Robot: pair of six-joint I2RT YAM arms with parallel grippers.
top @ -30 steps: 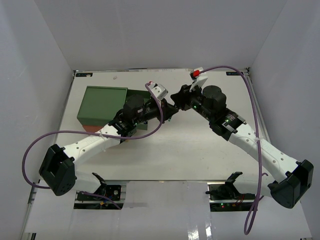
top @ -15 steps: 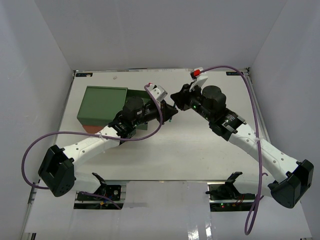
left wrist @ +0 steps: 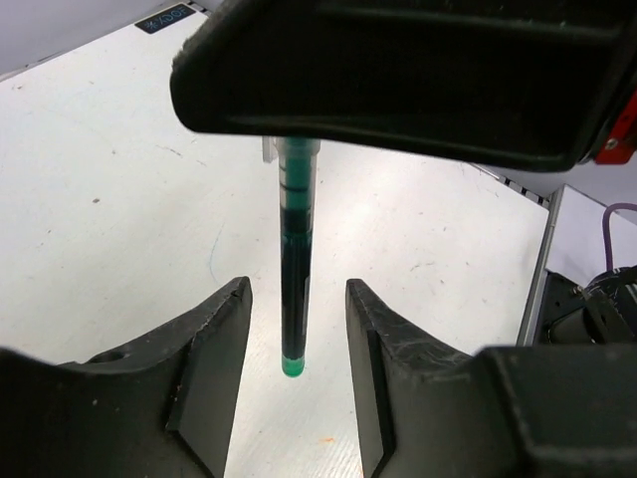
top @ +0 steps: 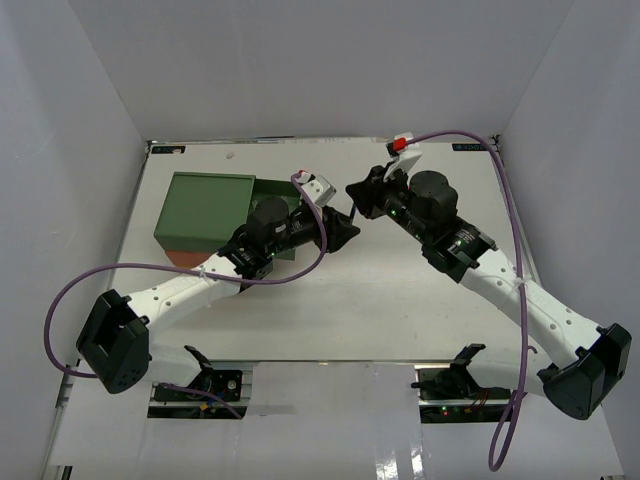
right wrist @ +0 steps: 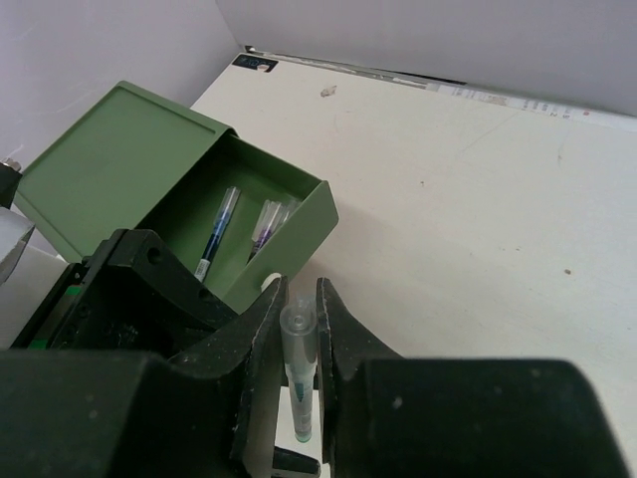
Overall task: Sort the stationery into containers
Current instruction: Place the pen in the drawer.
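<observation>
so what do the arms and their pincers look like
The left arm and right arm have white shells with black joints and bases; a purple cable loops along each. The left pincer and right pincer have chunky matte black fingers.

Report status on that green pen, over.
Left claw open, not touching the green pen. Right claw shut on it. Green drawer open, pens inside; nothing seen blocking it.

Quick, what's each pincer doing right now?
Left pincer: open, fingers either side of the green pen, not touching it.
Right pincer: closed, holding the green pen.
</observation>
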